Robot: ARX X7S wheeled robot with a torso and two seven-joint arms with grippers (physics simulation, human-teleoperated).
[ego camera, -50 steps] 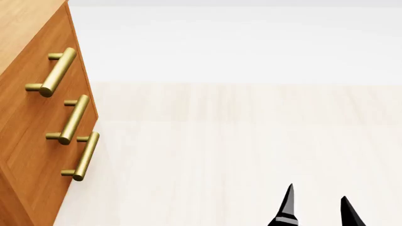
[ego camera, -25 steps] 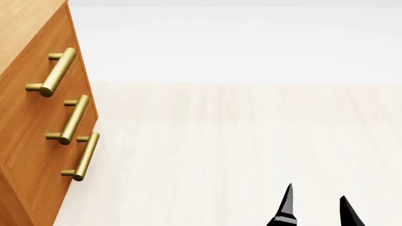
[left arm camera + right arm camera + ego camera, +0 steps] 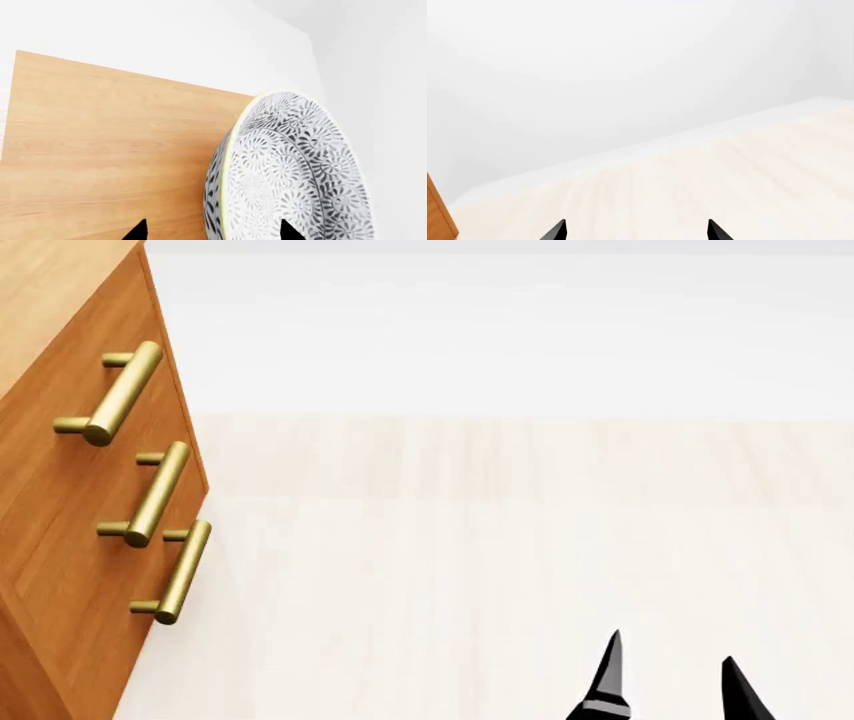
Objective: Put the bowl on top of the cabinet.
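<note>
In the left wrist view the bowl (image 3: 293, 165), white with a dense grey-black floral pattern and a pale rim, shows edge-on against the cabinet's light wood top (image 3: 100, 150). My left gripper (image 3: 212, 231) is open, its two black fingertips wide apart: one lies over the wood outside the bowl, the other over the bowl's patterned inside, with the rim between them. I cannot tell whether the bowl rests on the top. The head view shows the cabinet's orange-brown front (image 3: 67, 490) at the left, but neither the bowl nor the left gripper. My right gripper (image 3: 671, 680) is open and holds nothing, low over the floor.
Three brass bar handles (image 3: 123, 392) stick out from the cabinet's drawer fronts. Pale wooden floor (image 3: 534, 570) stretches to the right of the cabinet up to a white wall (image 3: 507, 330). The right wrist view shows floor (image 3: 707, 185), wall and a sliver of cabinet (image 3: 439, 215).
The right gripper's fingertips have shifted very slightly in the head view. Nothing else has visibly moved.
</note>
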